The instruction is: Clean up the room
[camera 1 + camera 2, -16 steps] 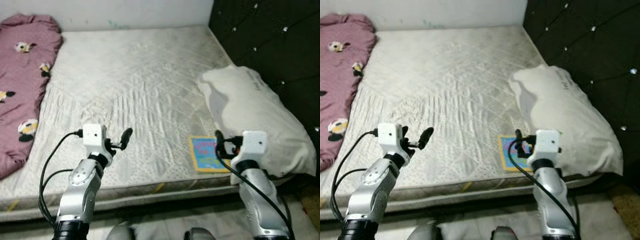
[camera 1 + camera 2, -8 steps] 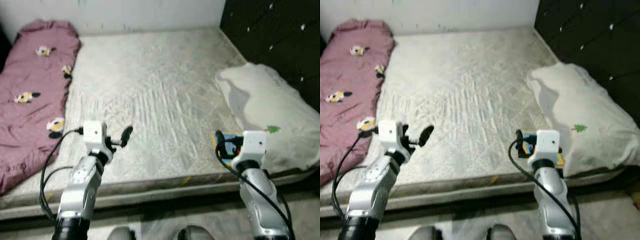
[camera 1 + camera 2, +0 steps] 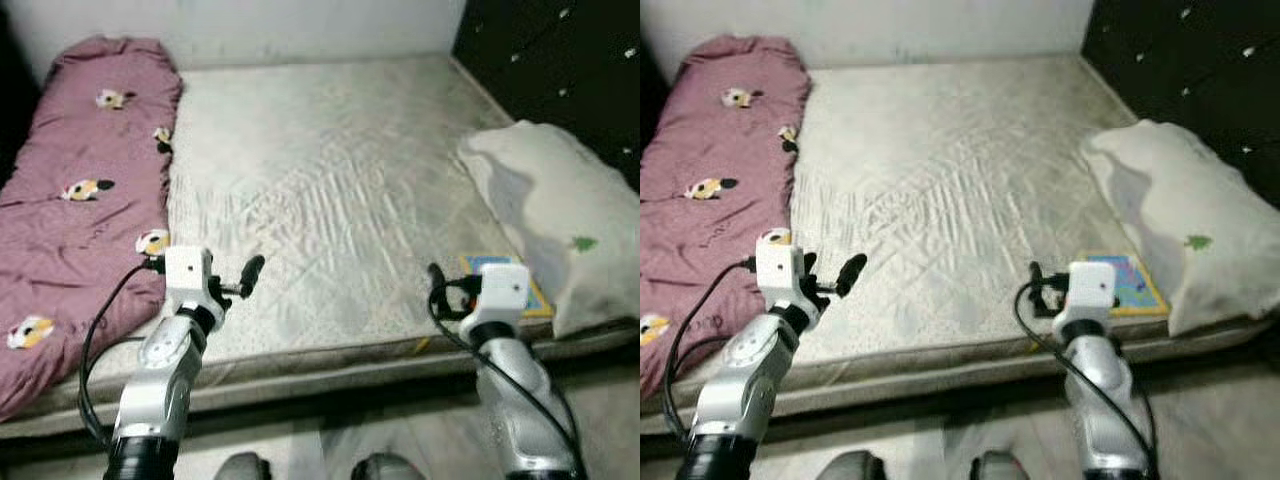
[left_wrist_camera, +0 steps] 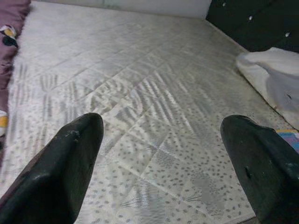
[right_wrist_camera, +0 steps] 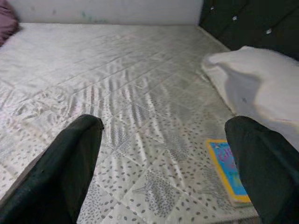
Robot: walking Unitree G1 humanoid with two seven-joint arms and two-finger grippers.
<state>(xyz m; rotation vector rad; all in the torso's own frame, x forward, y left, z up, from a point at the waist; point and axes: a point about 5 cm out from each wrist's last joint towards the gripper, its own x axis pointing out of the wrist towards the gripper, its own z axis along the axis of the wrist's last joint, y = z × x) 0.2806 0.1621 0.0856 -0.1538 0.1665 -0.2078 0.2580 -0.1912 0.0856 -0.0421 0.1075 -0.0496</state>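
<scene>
Quilted mattress: pale grey bed (image 3: 330, 170), bare across its middle, the robot standing at its near edge.
Pink blanket: a flowered bedspread (image 3: 80, 200) heaped along the bed's left side, right beside the left arm.
Pillow: white pillow (image 3: 1180, 220) lying against the dark headboard (image 3: 1180, 70) on the right.
Book: a bright blue picture book (image 3: 1125, 282) flat by the near edge, just beside the pillow.
Left tool: left tool (image 4: 163, 154) hovering over the mattress, fingers spread wide, empty.
Right tool: right tool (image 5: 163, 154) likewise wide apart and empty, near the book.
Doing it well: I'd take the book first with the right arm, lowering square over its free edge, since a flat thing on soft bedding can slide away.
</scene>
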